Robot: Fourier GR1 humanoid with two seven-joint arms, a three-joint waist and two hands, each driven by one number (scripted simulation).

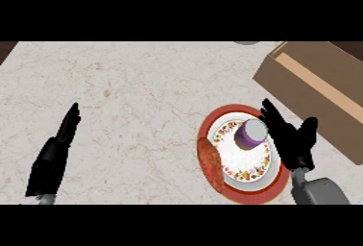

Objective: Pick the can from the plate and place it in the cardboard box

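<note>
A purple can (249,135) with a grey top stands on a white plate (245,185) that has a red rim and a flowered band. My right hand (290,139) is just right of the can, fingers straight and spread, thumb up at the right; it is open, beside the can and not closed round it. The cardboard box (312,84) lies at the upper right, its opening running diagonally. At the left edge my left hand (53,156) rests open, fingers pointing up.
A long reddish-orange piece of food (211,161) lies on the plate's left side. A grey object (247,42) shows at the top edge. Marbled counter (142,96) spreads between the two hands.
</note>
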